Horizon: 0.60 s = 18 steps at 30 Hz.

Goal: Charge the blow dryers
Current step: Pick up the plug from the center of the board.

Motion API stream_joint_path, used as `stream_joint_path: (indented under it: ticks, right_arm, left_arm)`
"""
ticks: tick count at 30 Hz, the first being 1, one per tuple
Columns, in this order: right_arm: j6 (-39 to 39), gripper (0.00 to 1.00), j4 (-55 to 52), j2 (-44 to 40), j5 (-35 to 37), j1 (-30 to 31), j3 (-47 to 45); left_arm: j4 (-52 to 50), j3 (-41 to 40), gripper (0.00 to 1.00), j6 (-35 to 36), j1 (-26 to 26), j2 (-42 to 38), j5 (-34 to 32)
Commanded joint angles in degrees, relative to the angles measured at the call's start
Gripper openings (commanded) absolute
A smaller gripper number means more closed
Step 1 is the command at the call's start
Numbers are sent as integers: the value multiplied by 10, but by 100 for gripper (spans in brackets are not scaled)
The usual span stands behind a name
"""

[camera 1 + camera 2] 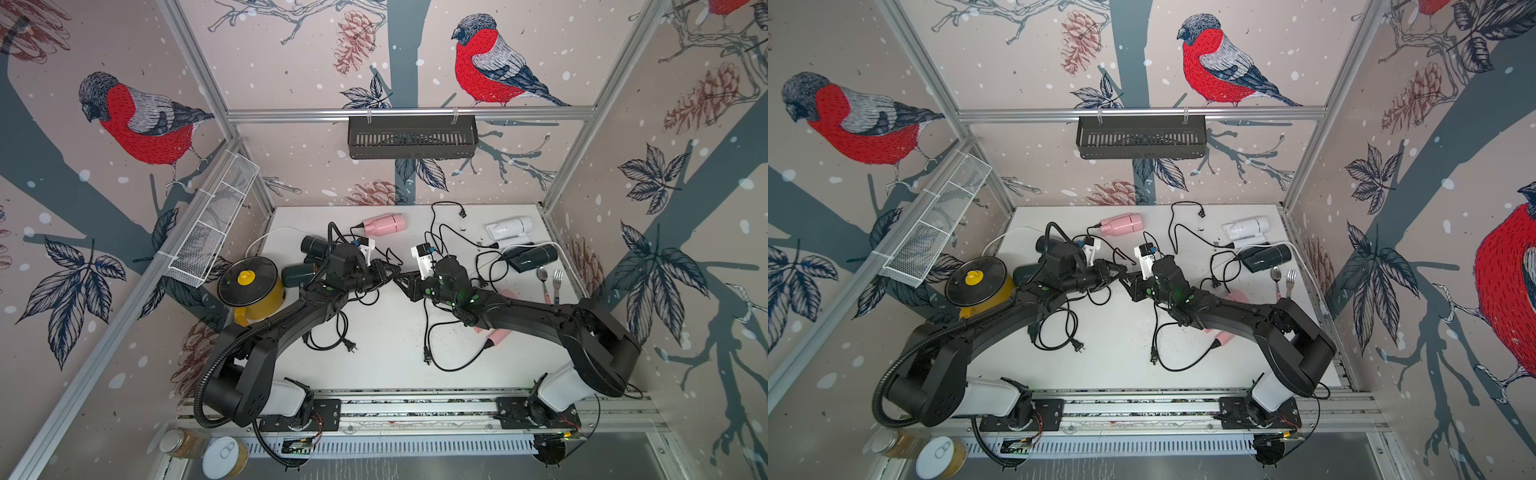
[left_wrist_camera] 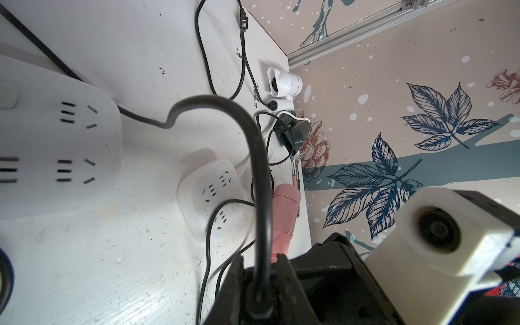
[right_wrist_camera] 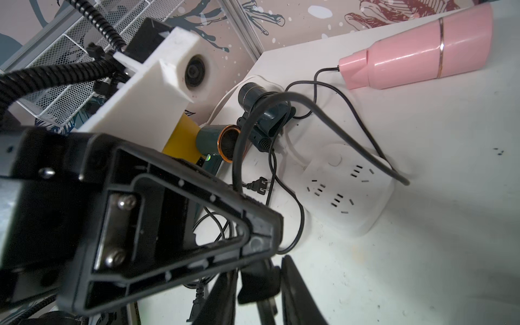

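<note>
Bird-print walls close in a white table (image 1: 390, 328) littered with blow dryers. A pink dryer (image 1: 384, 223) lies at the back, and a white dryer (image 1: 509, 229) and a black dryer (image 1: 536, 255) lie on the right. A second pink dryer (image 1: 496, 337) sits half under the right arm (image 1: 540, 309). Another black dryer (image 1: 313, 245) and a dark green dryer (image 1: 297, 276) lie beside the yellow pot (image 1: 253, 291). The left arm (image 1: 282, 324) meets the right arm mid-table. The left jaws are clamped on a thick black cord (image 2: 259, 157). The right jaws flank a black plug (image 3: 254, 281); whether they pinch it I cannot tell. A white power strip (image 3: 347, 194) lies on the table near them.
</note>
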Motion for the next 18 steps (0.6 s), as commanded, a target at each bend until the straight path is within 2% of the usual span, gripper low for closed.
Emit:
stream_joint_path:
  ticks: [1,7,15,18]
  right_arm:
    - [-15,23,4,-18,24,4,-2]
    - [-29,18,-21,-49,44,12,-9]
    - [-19,15,-43,-93,18,11,-25]
    - [-11,15,-50,-110,-8,10,-28]
  left_arm:
    - [7,5,23,4,-1,-1,12]
    - [11,18,32,7,-1,-1,23]
    - [36,22,70,16,7,-32,29]
    - [40,18,78,27,20,-49,50]
